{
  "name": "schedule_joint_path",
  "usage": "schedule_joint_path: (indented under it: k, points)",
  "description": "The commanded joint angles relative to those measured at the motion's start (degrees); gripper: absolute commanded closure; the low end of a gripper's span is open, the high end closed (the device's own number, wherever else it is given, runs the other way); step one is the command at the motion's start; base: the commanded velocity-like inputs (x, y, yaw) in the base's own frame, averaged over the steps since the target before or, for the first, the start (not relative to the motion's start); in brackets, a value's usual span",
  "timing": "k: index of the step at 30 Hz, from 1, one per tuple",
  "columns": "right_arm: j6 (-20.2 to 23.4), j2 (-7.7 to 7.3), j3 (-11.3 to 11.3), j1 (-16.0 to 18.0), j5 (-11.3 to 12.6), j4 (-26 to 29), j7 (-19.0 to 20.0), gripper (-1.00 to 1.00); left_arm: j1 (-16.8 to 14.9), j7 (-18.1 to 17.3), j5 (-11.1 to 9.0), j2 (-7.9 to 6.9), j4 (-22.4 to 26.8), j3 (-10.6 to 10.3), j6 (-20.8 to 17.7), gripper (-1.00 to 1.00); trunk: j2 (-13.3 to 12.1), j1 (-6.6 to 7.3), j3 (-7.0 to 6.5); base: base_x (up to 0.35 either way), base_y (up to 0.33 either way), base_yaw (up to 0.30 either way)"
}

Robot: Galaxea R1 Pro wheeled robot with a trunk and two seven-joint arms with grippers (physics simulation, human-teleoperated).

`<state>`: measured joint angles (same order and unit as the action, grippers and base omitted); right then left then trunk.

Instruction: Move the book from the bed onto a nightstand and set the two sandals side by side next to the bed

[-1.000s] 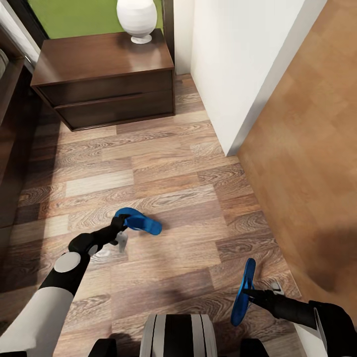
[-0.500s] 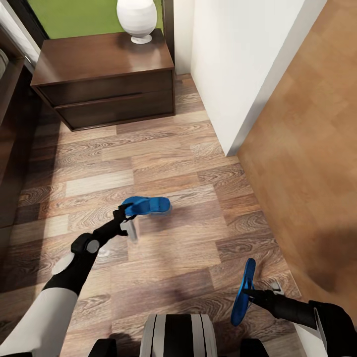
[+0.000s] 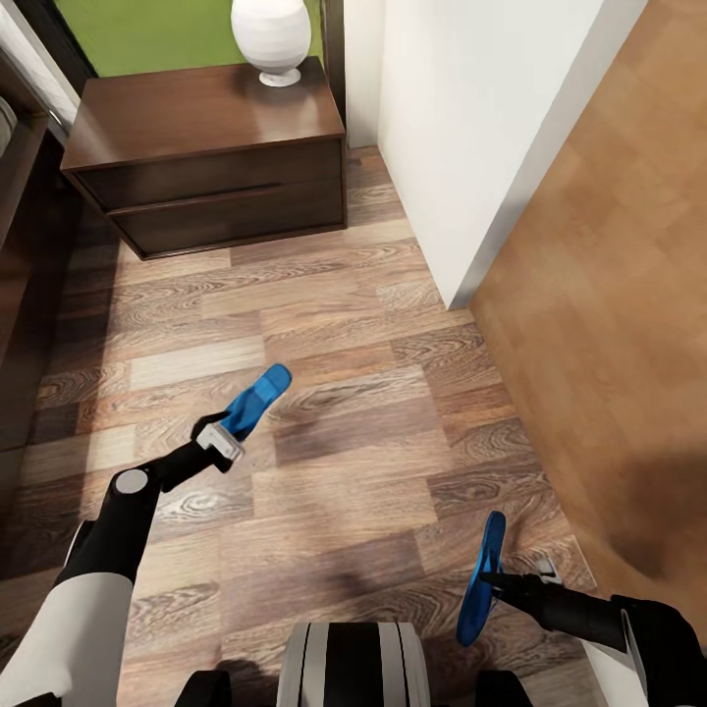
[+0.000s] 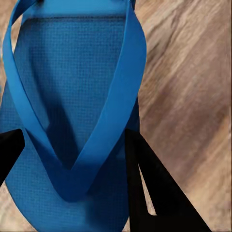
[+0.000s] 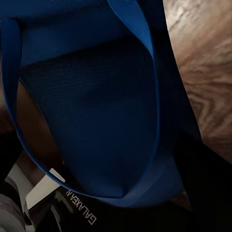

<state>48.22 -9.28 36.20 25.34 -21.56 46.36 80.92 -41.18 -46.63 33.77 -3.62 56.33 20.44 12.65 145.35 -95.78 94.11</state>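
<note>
1. Change since half a second ago: my left hand (image 3: 228, 435) has swung its sandal (image 3: 255, 399) round. The sandal lay crosswise with its heel pointing toward the white wall (image 3: 471, 128); now its long axis runs diagonally, away from me and slightly to the right, toward the nightstand (image 3: 211, 162). The right arm and its sandal are unchanged, and the camera has not shifted.
2. Left hand: closed on the near end of that blue sandal, held above the wood-plank floor (image 3: 334, 334). In the left wrist view the two dark fingers (image 4: 150, 188) flank the sole where the V-strap meets it, strap side (image 4: 72, 111) facing the camera.
3. Right hand (image 3: 496, 579): gripping the second sandal (image 3: 481, 579), which stands on edge, long axis running roughly away from me, near the robot's base. The right wrist view shows its sole and strap (image 5: 96, 111) in shadow.
4. Writing: "GALAXEA AI" in white on the robot's body (image 5: 79, 208); no other legible text.
5. Nightstand: dark brown, two drawer fronts, against the far wall, with a white vase (image 3: 270, 37) on its top. It stands well apart from both sandals.
</note>
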Motion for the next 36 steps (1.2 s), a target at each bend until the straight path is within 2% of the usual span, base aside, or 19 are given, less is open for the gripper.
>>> schedule_joint_path:
  k: [1, 3, 6, 7, 9, 12, 14, 15, 16, 18, 22, 24, 25, 27, 28, 30, 33, 36]
  points:
    - [0.6, 0.04, 0.2, 0.1, -0.6, 0.0, 0.6, 1.00, 0.0, -1.0, 0.4, 0.09, 0.0, 0.1, 0.0, 1.00, 0.0, 0.01, 0.03, 0.000, 0.000, 0.000]
    - [0.6, 0.05, 0.2, 0.1, -0.6, 0.0, 0.6, 1.00, 0.0, -2.0, 0.2, 0.16, 0.0, 0.1, -1.4, 1.00, 0.0, 0.01, 0.03, 0.000, 0.000, 0.000]
    - [0.6, -0.02, 0.3, 0.1, -0.6, 0.0, 0.6, 1.00, 0.0, -6.8, -0.3, 0.41, 0.0, -0.1, -11.9, 1.00, 0.0, 0.01, 0.03, 0.000, 0.000, 0.000]
    - [0.6, -0.01, 0.3, 0.1, -0.6, 0.0, 0.6, 1.00, 0.0, -9.2, -1.3, 0.57, 0.0, -0.2, -14.1, 1.00, 0.0, 0.01, 0.03, 0.000, 0.000, 0.000]
    - [0.6, -0.03, 0.3, 0.1, -0.6, 0.0, 0.6, 1.00, 0.0, -14.3, -4.9, 0.77, 0.0, -0.1, -16.7, 1.00, 0.0, 0.01, 0.03, 0.000, 0.000, 0.000]
    - [0.6, 0.01, 0.3, 0.1, -0.6, 0.0, 0.6, 1.00, 0.0, -18.2, -11.0, 0.86, 0.0, 0.1, -18.2, 1.00, 0.0, 0.01, 0.03, 0.000, 0.000, 0.000]
    - [0.6, 0.03, 0.3, 0.1, -0.6, 0.0, 0.6, 1.00, 0.0, -19.1, -13.6, 0.88, -0.6, 0.2, -18.5, 1.00, 0.0, 0.01, 0.03, 0.000, 0.000, 0.000]
    - [0.6, 0.03, 0.3, 0.1, -0.6, 0.0, 0.6, 1.00, 0.0, -19.2, -14.0, 0.89, -1.2, 0.2, -18.5, 1.00, 0.0, 0.01, 0.03, 0.000, 0.000, 0.000]
    - [0.6, 0.04, 0.3, 0.1, -0.6, 0.0, 0.6, 1.00, 0.0, -19.5, -14.9, 0.88, -4.4, 0.2, -18.6, 1.00, 0.0, 0.01, 0.03, 0.000, 0.000, 0.000]
    - [0.6, 0.05, 0.2, 0.1, -0.6, 0.0, 0.6, 1.00, 0.0, -20.3, -15.5, 0.88, -7.5, 0.3, -18.7, 1.00, 0.0, 0.01, 0.03, 0.000, 0.000, 0.000]
    - [0.6, 0.05, 0.2, 0.1, -0.6, 0.0, 0.6, 1.00, 0.0, -25.4, -17.5, 0.83, -13.8, 0.4, -18.6, 1.00, 0.0, 0.01, 0.03, 0.000, 0.000, 0.000]
    - [0.6, 0.05, 0.2, 0.1, -0.6, 0.0, 0.6, 1.00, 0.0, -27.6, -18.6, 0.64, -15.3, 0.6, -18.7, 1.00, 0.0, 0.01, 0.03, 0.000, 0.000, 0.000]
    - [0.6, 0.05, 0.2, 0.1, -0.6, 0.0, 0.6, 1.00, 0.0, -29.1, -19.2, 0.24, -16.2, 0.8, -18.7, 1.00, 0.0, 0.01, 0.03, 0.000, 0.000, 0.000]
    - [0.6, 0.05, 0.2, 0.1, -0.6, 0.0, 0.6, 1.00, 0.0, -32.0, -19.8, -1.92, -19.1, 0.9, -18.7, 1.00, 0.0, 0.01, 0.03, 0.000, 0.000, 0.000]
    - [0.6, 0.05, 0.2, 0.1, -0.6, 0.0, 0.6, 1.00, 0.0, -34.5, -21.0, -4.57, -23.0, 1.9, -18.6, 1.00, 0.0, 0.01, 0.03, 0.000, 0.000, 0.000]
    - [0.6, 0.05, 0.2, 0.1, -0.6, 0.0, 0.6, 1.00, 0.0, -36.2, -23.0, -6.19, -24.4, 4.1, -18.7, 1.00, 0.0, 0.01, 0.03, 0.000, 0.000, 0.000]
    - [0.6, 0.05, 0.3, 0.1, -0.6, 0.0, 0.6, 1.00, 0.0, -37.3, -24.8, -7.12, -25.2, 7.0, -19.7, 1.00, 0.0, 0.01, 0.03, 0.000, 0.000, 0.000]
    - [0.6, 0.05, 0.2, 0.1, -0.6, 0.0, 0.6, 1.00, 0.0, -36.0, -25.0, -7.36, -25.2, 7.8, -25.2, 1.00, 0.0, 0.01, 0.03, 0.000, 0.000, 0.000]
